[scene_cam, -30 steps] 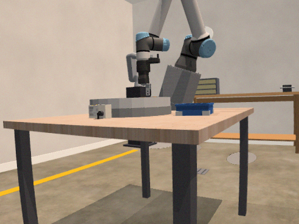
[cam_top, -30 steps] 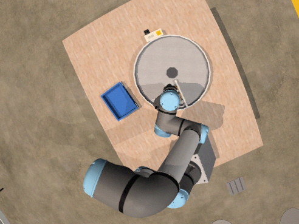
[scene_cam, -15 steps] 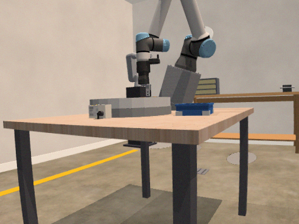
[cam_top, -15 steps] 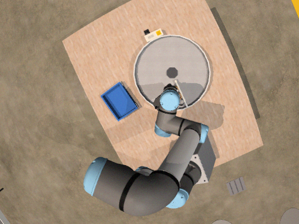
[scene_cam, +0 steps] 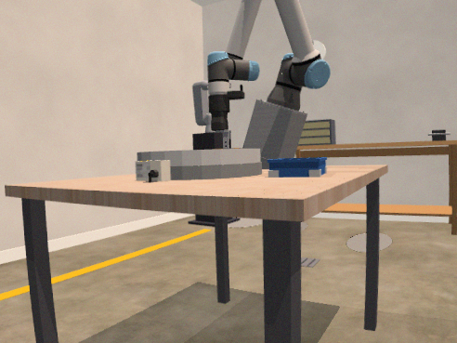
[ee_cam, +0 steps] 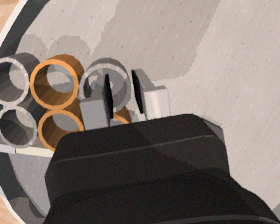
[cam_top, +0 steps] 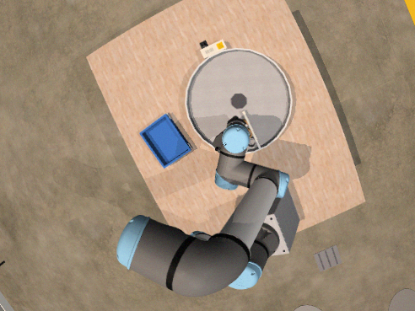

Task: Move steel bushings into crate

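The grey turntable (cam_top: pixel 239 99) holds a cluster of bushings at its near edge. In the wrist view I see three grey steel bushings (ee_cam: pixel 103 85) (ee_cam: pixel 14 78) (ee_cam: pixel 15 125) and three orange ones (ee_cam: pixel 55 85) (ee_cam: pixel 59 128), all standing upright. My gripper (ee_cam: pixel 121 86) is low over the turntable, fingers partly apart. They straddle the right wall of the nearest steel bushing, one finger inside it and one outside, with a visible gap. In the side view the gripper (scene_cam: pixel 212 141) sits at the disc's surface. The blue crate (cam_top: pixel 165 139) stands empty to the turntable's left.
A small control box (cam_top: pixel 212 48) sits on the table by the turntable's far rim, also seen in the side view (scene_cam: pixel 152 169). A pale bar (cam_top: pixel 250 126) lies on the disc beside my wrist. The arm's base stands at the table's near edge.
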`<state>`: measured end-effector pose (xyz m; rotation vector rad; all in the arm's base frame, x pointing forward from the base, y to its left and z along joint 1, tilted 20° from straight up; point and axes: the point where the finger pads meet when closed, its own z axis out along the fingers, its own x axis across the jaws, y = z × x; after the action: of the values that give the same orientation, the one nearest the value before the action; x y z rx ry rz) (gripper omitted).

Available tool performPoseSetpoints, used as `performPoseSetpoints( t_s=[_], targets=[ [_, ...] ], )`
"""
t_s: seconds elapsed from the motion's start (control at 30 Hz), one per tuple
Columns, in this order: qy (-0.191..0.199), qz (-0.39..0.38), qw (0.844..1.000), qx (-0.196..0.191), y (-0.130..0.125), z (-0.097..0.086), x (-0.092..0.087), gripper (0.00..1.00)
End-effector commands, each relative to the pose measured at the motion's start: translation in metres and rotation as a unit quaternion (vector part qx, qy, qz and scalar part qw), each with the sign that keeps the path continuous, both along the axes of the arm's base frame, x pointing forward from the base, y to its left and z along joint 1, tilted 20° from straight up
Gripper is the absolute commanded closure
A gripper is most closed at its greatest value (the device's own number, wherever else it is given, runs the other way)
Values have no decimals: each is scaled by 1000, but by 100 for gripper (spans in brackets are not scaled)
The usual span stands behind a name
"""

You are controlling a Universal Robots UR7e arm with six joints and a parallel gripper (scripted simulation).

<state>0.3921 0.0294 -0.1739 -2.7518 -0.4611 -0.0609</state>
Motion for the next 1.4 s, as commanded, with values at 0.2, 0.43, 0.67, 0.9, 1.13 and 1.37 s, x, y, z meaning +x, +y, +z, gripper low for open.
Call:
performPoseSetpoints(
  t_s=[0.2,0.43,0.67,0.9,1.13,1.37],
  targets=[
    [-1,0,1000,0,2,-5,0,55],
    [-1,0,1000,0,2,-6,0,55],
    [-1,0,1000,0,4,-11,0,55],
    [-1,0,1000,0,4,-11,0,55],
    [-1,0,1000,0,6,-17,0,55],
    [-1,0,1000,0,6,-17,0,55]
  ],
)
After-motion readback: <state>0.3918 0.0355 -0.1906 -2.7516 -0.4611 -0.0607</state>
